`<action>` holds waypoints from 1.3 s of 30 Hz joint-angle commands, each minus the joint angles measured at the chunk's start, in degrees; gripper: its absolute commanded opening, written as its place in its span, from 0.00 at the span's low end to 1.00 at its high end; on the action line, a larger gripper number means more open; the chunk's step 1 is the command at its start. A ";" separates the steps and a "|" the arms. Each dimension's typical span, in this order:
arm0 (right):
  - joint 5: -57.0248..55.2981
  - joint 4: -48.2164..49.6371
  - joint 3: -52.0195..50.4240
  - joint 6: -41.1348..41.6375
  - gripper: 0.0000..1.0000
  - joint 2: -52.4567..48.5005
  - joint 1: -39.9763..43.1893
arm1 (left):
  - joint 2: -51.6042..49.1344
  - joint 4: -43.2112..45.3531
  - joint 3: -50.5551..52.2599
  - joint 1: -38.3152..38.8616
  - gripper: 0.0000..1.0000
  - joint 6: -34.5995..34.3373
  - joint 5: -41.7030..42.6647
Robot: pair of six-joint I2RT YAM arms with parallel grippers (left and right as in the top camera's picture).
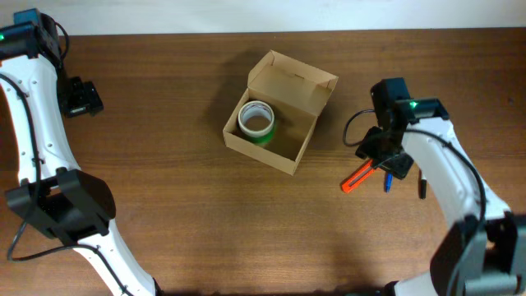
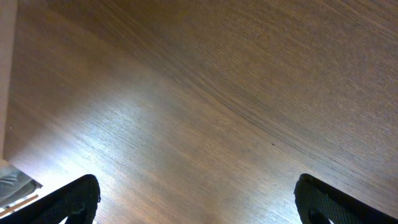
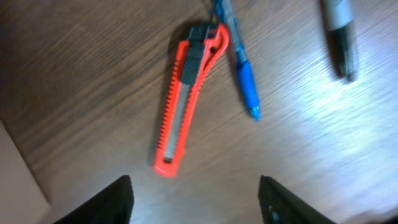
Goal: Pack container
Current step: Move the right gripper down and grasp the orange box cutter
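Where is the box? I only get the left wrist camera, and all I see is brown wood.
Observer: In the overhead view, the container sits near the middle of the table, with its lid flap standing open.
Operator: Is anything inside it?
Observer: Yes, one green-and-white tape roll lies flat inside.
Operator: What is the other arm doing?
Observer: The right gripper hovers open over an orange box cutter, which lies on the wood beside a blue pen.
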State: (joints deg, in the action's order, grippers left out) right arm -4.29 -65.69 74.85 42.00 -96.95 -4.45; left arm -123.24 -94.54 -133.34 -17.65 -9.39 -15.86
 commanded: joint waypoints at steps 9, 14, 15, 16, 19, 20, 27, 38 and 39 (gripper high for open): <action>9.62 5.09 0.26 8.48 0.63 -7.63 2.34 | 0.04 -0.02 0.24 -0.26 1.00 0.50 0.20; 7.63 4.81 0.24 8.28 0.63 -8.44 3.58 | 0.04 -0.02 0.24 -0.26 1.00 0.50 0.20; 7.21 4.81 0.17 8.15 0.63 -8.46 3.78 | 0.04 0.00 0.24 -0.26 1.00 0.50 0.20; 6.80 4.85 0.02 8.00 0.63 -8.48 3.78 | 0.04 -0.02 0.24 -0.26 1.00 0.50 0.20; 5.35 4.61 -0.66 8.00 0.63 -8.48 3.78 | 0.04 -0.02 0.24 -0.26 1.00 0.50 0.20; 4.85 4.68 -1.16 8.02 0.63 -8.48 3.78 | 0.04 0.00 0.24 -0.26 1.00 0.50 0.20; 4.02 9.77 -7.37 8.00 0.63 -8.50 3.78 | 0.04 0.00 0.24 -0.26 1.00 0.50 0.20; 4.28 16.39 -12.07 8.02 0.59 -8.55 3.76 | 0.04 -0.02 0.24 -0.26 1.00 0.50 0.20; 4.28 16.94 -12.46 8.04 0.60 -8.55 3.76 | 0.04 0.00 0.24 -0.26 1.00 0.50 0.20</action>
State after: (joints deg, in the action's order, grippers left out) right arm 0.95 -49.52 63.68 49.54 -104.97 -0.93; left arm -123.24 -94.54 -133.34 -17.65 -9.39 -15.86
